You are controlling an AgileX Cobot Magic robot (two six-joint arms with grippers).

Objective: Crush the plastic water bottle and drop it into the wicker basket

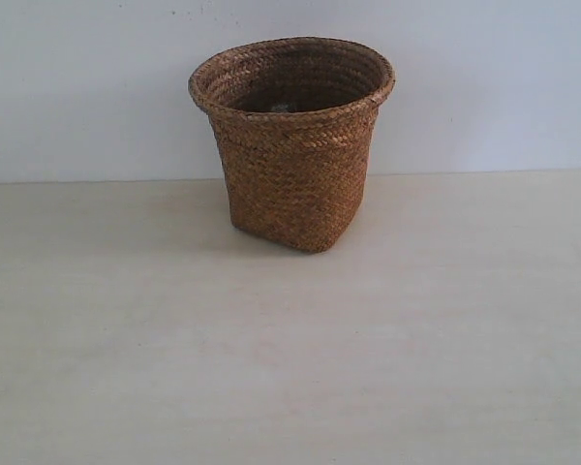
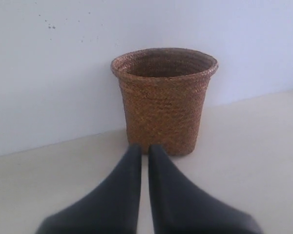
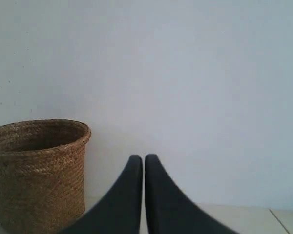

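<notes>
- Pointing toward the wicker basket (image 2: 163, 105), the left gripper (image 2: 144, 146) has its two dark fingers pressed together, with only a thin slit between them. It holds nothing.
- In the exterior view the basket stands upright at the middle of the pale surface (image 1: 290, 368), close to the light wall (image 1: 77, 87). Its round rolled rim is wider than its squarish base.
- Inside the basket, just above the near rim, a small pale patch (image 1: 278, 105) shows against the dark inner weave. It is too small to tell what it is.
- The right gripper (image 3: 143, 157) is also pressed together and empty. It points at the wall, and the basket stands off to one side of it, apart from the fingertips.
</notes>
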